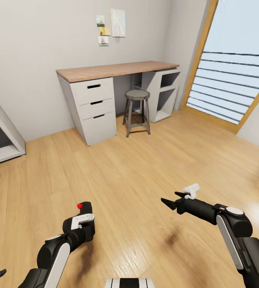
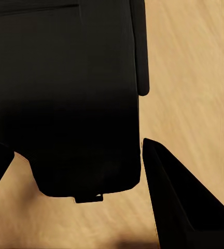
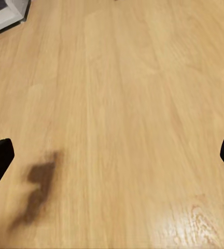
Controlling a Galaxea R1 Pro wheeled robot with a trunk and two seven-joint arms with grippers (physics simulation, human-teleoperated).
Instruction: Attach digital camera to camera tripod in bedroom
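Wood plank floor (image 1: 145, 168), camera in hand, no tripod in sight yet.
Desk (image 1: 113, 70) and stool (image 1: 137, 110) stand by the far wall. Left gripper (image 1: 83, 218) is clamped on the digital camera (image 2: 65, 93), a black box with a red dot on top; right gripper (image 1: 169, 203) hangs spread wide, holding nothing. Pickup done; mounting remains.

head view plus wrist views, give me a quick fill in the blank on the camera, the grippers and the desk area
1. The small black boxy digital camera is held by the ____ gripper.
2. The right gripper is open and holds ____.
3. Under the wood-topped white desk stands a round grey ____.
4. The dot on the camera's top is ____.

Missing words: left; nothing; stool; red
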